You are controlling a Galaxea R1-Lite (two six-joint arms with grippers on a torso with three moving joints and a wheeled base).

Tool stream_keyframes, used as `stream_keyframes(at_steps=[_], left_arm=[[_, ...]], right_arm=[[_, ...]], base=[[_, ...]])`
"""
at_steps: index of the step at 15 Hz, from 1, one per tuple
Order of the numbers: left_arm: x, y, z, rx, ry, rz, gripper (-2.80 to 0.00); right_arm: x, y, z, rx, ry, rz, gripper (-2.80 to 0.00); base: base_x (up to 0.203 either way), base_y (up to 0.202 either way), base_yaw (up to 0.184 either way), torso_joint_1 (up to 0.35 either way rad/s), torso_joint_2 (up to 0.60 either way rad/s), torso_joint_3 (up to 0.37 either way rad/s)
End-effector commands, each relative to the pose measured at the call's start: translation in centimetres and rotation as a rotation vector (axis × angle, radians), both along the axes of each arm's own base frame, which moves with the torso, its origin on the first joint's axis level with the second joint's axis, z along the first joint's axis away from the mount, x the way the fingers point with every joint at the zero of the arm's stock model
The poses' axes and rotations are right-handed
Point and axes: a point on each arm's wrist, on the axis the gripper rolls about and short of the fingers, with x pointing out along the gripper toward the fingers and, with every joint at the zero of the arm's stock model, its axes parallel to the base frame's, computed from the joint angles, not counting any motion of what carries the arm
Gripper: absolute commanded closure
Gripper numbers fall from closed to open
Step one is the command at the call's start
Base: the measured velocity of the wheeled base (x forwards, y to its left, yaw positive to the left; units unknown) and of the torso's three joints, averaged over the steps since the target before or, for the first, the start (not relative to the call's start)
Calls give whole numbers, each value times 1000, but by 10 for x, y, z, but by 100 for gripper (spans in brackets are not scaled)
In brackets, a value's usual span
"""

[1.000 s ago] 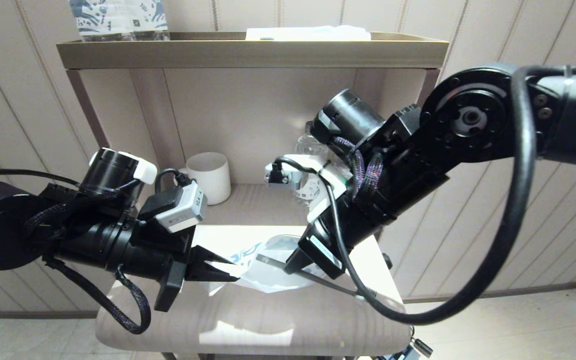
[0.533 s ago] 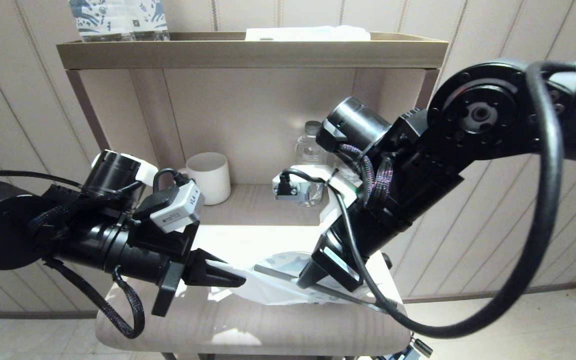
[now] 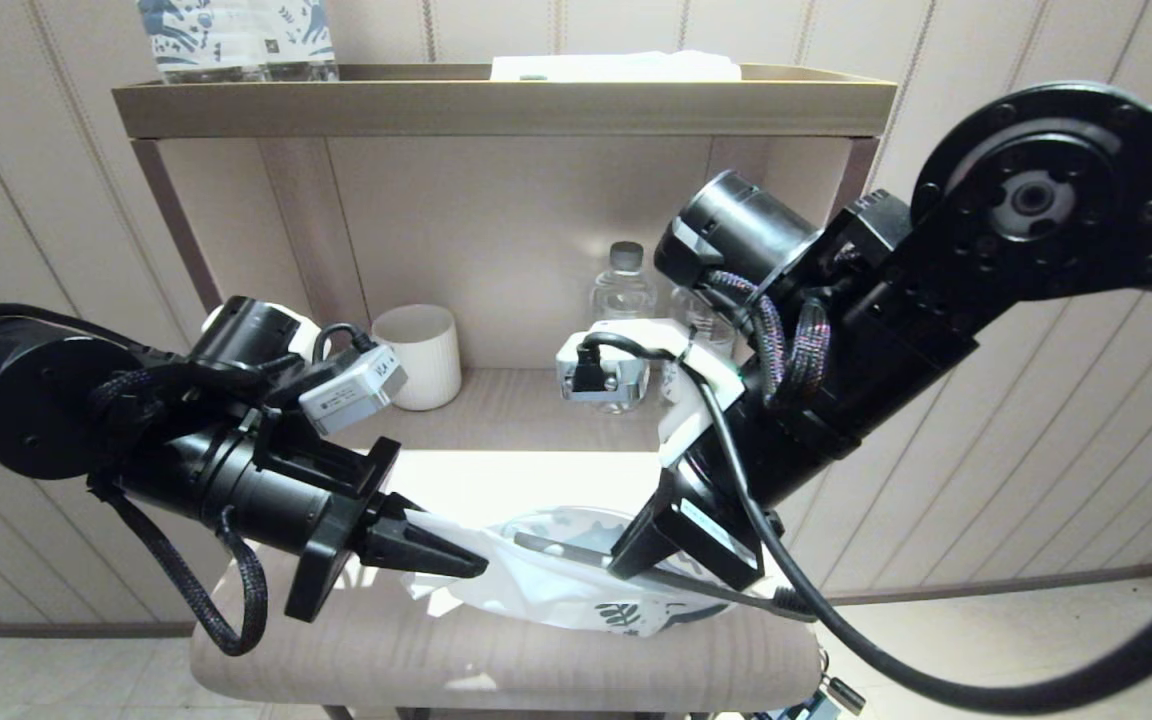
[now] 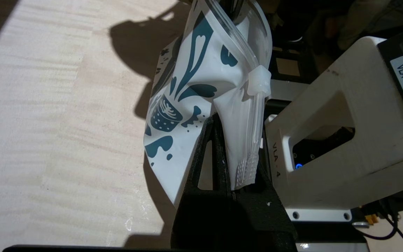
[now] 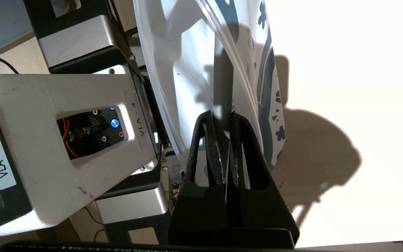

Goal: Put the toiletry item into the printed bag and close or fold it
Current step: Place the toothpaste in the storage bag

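Low in the centre of the head view, printed bag (image 3: 561,590) held up above the pale stool top (image 3: 496,660), stretched between two grippers. At its left end, left gripper (image 3: 466,567) pinching the bag's corner, fingers pressed together on the film; in the left wrist view, same pinch seen just below the white zip slider (image 4: 259,81), blue leaf prints spread over the film to one side. At lower centre-right of the head view, right gripper (image 3: 636,565) closed on the toothbrush (image 3: 561,546), fingers squeezing its thin grey handle. Toothbrush lying slantwise through the bag's open mouth, only the handle's end part inside the film, the far tip toward the left gripper. In the right wrist view, dark handle (image 5: 222,84) rising from between the black fingers (image 5: 206,147) and passing behind the clear zip edge. The bristle head sits outside, past the bag's right side. In the middle of the frame, behind the arms, a ribbed white cup (image 3: 421,355) and a clear water bottle (image 3: 623,290) on the shelf (image 3: 516,410). At upper left, a blue-patterned wrapped bottle (image 3: 236,35) on the top ledge.
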Motion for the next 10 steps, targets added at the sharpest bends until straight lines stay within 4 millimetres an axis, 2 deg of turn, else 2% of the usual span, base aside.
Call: stream_keyframes(at_steps=[1,5,10], left_arm=[[2,1,-2,-15,15,-8,0],[3,4,1,-31,52,-11,0],[8,3,-2,-22,90,-10,0]], right_arm=[[1,0,-1,1,8,11,0],[5,1,-2,27,2,31,0],[-2,-1,7,48,-43,69,0]], base=[[0,0,0,0,0,0],[0,0,0,0,0,0],[0,0,0,0,0,0]])
